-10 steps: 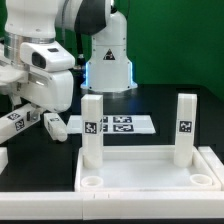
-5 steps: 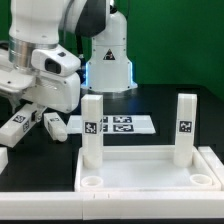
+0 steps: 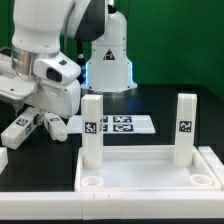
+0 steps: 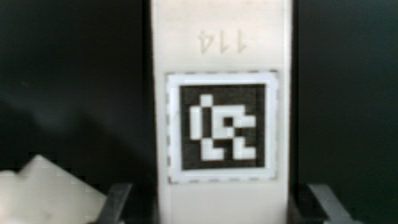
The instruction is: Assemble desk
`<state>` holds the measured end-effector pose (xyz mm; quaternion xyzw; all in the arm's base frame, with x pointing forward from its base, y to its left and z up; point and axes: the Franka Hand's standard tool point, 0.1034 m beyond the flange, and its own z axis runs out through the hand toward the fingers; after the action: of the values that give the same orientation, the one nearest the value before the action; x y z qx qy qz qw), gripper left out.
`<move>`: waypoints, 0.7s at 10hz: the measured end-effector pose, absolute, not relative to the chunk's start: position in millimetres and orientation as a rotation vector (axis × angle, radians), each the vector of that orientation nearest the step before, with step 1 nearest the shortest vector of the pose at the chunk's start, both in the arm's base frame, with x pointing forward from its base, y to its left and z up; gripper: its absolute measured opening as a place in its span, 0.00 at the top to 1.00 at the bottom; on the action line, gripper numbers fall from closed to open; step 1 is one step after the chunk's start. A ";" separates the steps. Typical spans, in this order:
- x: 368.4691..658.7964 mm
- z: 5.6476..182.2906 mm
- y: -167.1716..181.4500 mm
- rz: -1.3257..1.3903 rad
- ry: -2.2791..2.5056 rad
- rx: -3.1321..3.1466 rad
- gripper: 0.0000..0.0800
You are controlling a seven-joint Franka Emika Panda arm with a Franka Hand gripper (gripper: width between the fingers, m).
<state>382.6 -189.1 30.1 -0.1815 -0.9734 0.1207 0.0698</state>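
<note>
Pinching a tagged desk leg (image 3: 20,128) between its two fingers, the hand (image 3: 32,116) hangs low over the black surface (image 3: 170,105) at the exterior view's left. The leg is tilted, its lower end pointing out toward the frame's edge. The arm's bulky white housing (image 3: 45,75) covers most of the hand from above, so little of the fingers shows there. In the wrist view the same leg fills the middle, its black-and-white tag facing the camera under a moulded 114, with a dark fingertip (image 4: 119,200) flanking each long side. A blurred white shape (image 4: 45,190) sits in one corner; I cannot tell what it is.

Just beside the hand a second loose leg (image 3: 52,125) lies on the surface, between the hand and the marker board (image 3: 125,125). Another white piece (image 3: 3,158) is cut off at the left edge.

The desk panel (image 3: 140,168) lies flat in the foreground with its rim up. Two legs stand upright in its far corners — the left upright leg (image 3: 92,128) overlaps the marker board's end, and the right upright leg (image 3: 185,128) stands well apart. Round sockets (image 3: 90,183) show at the near corners. The robot base (image 3: 108,60) rises behind the marker board.
</note>
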 end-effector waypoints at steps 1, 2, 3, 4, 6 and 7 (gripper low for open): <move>378.1 22.6 -189.0 0.368 -2.910 -0.563 0.64; 376.9 18.9 -189.0 0.372 -2.900 -0.576 0.64; 376.6 17.2 -189.5 0.374 -2.896 -0.581 0.64; 377.0 16.8 -189.8 0.376 -2.894 -0.593 0.64; 376.8 16.8 -190.2 0.378 -2.892 -0.606 0.64; 376.7 16.8 -190.3 0.378 -2.891 -0.611 0.33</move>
<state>376.7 -190.3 16.8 -0.2045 -0.9673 0.1265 0.0813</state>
